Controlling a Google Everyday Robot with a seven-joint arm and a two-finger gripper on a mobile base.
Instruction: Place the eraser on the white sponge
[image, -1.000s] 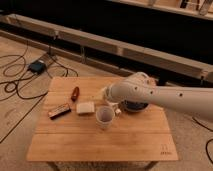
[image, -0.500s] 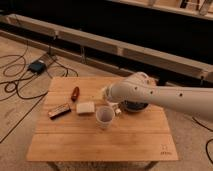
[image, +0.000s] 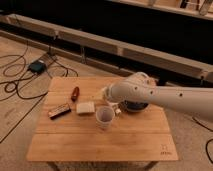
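The eraser (image: 59, 110), a flat black bar with a tan edge, lies on the left part of the wooden table (image: 100, 142). The white sponge (image: 85, 107), a small cream block, lies just to its right, apart from it. My white arm reaches in from the right. My gripper (image: 103, 96) is at its end, over the table just right of and behind the sponge and above the paper cup (image: 104, 118). It is well away from the eraser.
A small reddish-brown piece (image: 75, 93) lies behind the sponge. A dark bowl (image: 134, 106) sits under my arm, with a small white object (image: 118, 111) beside the cup. Cables and a box (image: 36, 66) lie on the floor at left.
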